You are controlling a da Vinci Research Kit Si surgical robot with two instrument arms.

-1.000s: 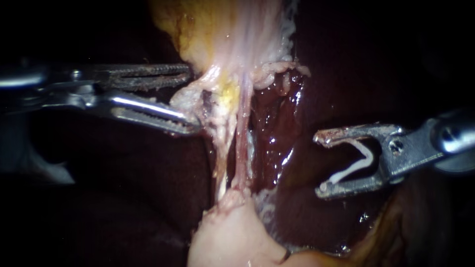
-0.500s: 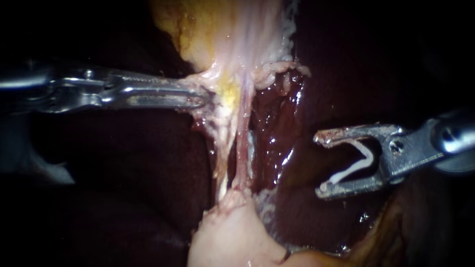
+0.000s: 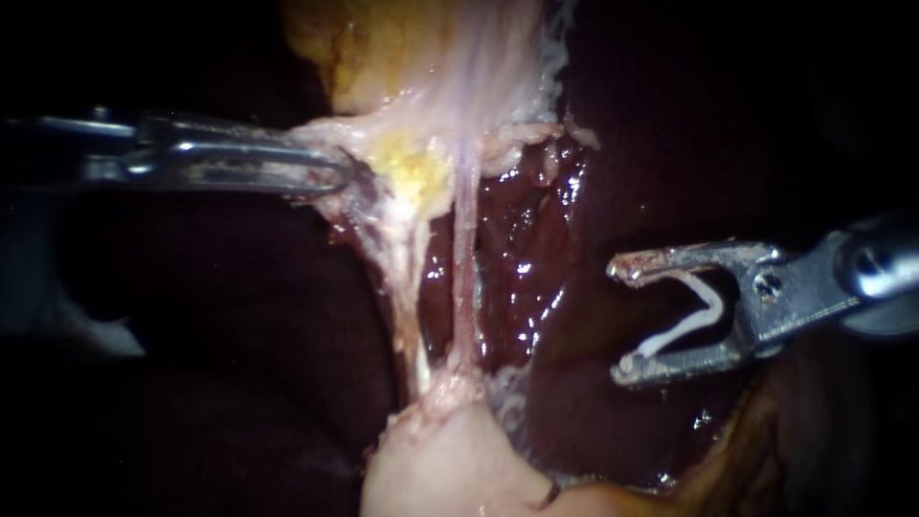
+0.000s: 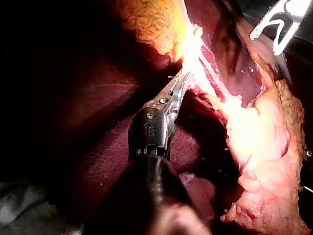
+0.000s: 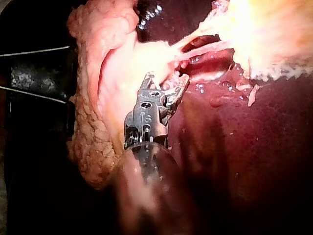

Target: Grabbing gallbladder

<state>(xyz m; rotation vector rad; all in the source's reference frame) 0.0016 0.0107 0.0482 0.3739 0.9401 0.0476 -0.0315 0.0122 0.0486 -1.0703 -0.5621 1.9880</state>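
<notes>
The pale yellowish gallbladder (image 3: pixel 421 67) hangs at the top of the endoscope view. My left instrument (image 3: pixel 325 174) is shut on the whitish tissue at its lower left edge and holds it drawn out to the left. Below the grip, two thin tubes (image 3: pixel 464 278) run down, spread apart, to a pale fatty lump (image 3: pixel 440 460). In the left wrist view the same jaws (image 4: pixel 182 83) bite the bright tissue. My right instrument (image 3: pixel 620 318) stands apart to the right over the liver, its jaws wide around a white V-shaped clip (image 3: pixel 689 325).
Dark wet liver (image 3: pixel 536 249) lies behind and to the right of the tubes. Fatty tissue (image 5: pixel 88 122) lies beside my right instrument (image 5: pixel 166 90) in the right wrist view. My right instrument's clip-bearing jaws (image 4: pixel 279 24) show beyond the gallbladder in the left wrist view.
My left instrument's jaws went from open to shut on the gallbladder's edge and pulled it left and slightly up, spreading the two tubes apart. The right instrument has not moved.
</notes>
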